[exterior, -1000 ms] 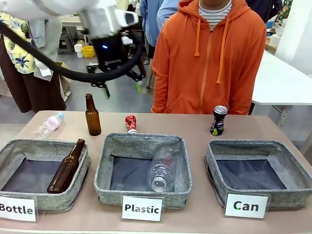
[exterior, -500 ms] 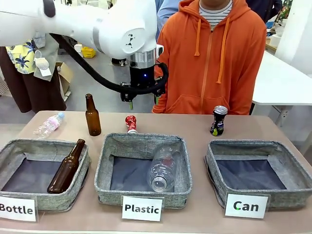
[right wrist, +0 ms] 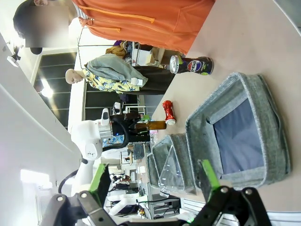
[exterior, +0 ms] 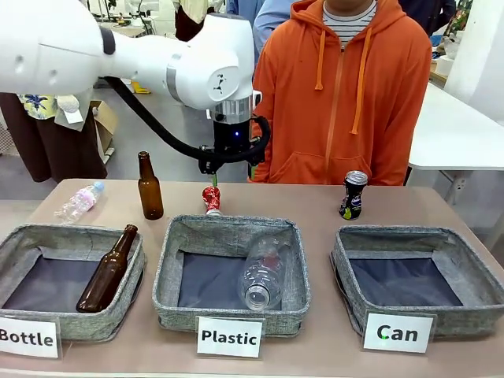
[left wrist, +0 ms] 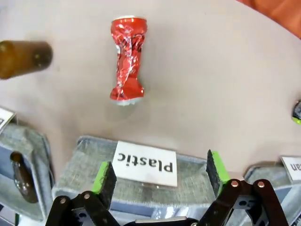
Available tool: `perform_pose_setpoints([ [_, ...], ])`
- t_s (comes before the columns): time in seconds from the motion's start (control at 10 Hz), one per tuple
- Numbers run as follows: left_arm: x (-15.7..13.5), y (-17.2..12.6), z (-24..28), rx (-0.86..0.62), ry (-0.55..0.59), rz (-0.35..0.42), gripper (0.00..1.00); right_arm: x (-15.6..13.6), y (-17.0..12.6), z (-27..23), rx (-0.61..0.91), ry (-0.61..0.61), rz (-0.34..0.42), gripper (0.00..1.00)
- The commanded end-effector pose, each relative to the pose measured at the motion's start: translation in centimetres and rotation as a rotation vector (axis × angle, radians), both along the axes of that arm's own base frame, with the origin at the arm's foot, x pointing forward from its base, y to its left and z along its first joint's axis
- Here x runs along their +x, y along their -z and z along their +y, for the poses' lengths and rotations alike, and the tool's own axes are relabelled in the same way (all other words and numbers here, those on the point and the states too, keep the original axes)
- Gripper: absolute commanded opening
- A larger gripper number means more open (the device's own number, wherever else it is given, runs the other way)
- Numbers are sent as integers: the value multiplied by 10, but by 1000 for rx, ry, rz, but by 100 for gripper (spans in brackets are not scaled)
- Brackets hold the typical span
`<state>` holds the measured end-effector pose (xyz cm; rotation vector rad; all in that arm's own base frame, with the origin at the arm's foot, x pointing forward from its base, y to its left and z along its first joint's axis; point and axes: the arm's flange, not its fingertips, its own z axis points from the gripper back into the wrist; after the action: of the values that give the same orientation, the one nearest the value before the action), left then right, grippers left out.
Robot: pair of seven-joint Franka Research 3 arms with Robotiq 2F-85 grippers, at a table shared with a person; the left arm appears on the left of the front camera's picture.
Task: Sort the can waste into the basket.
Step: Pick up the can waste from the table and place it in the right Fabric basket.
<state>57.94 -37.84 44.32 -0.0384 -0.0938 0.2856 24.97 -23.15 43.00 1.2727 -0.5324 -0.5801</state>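
The crushed red can (exterior: pixel 211 198) lies on its side just behind the far rim of the middle basket, and from above it is a twisted red can (left wrist: pixel 127 60) on the table. My left gripper (exterior: pixel 231 175) hangs just above it, open and holding nothing; its green-padded fingers (left wrist: pixel 104 175) are spread wide. The black can (exterior: pixel 353 194) stands upright behind the "Can" basket (exterior: pixel 409 233), which has nothing in it. The right wrist view looks down on the Can basket (right wrist: pixel 263 155) and the black can (right wrist: pixel 190 65). My right gripper (right wrist: pixel 153 175) is open, clear of both.
The "Plastic" basket (exterior: pixel 169 268) holds a clear bottle (exterior: pixel 262 272); the "Bottle" basket (exterior: pixel 47 233) holds a brown bottle (exterior: pixel 108 269). Another brown bottle (exterior: pixel 150 187) stands upright left of the red can, and a plastic bottle (exterior: pixel 79 202) lies far left. A person in an orange hoodie (exterior: pixel 346 94) stands opposite.
My left arm has swung right and come down from high at the back left, so its gripper now hangs over the red can. The cans and baskets have not moved.
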Motion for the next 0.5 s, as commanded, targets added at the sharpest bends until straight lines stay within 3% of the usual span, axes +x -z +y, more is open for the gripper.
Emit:
perform_pose_setpoints([
  [0.0,25,13,-3,48,106,-24,100,2,-3,0,15,9,-27,100],
  [0.4,52,65,10,21,157,-59,100,2,-3,0,15,9,-27,100],
])
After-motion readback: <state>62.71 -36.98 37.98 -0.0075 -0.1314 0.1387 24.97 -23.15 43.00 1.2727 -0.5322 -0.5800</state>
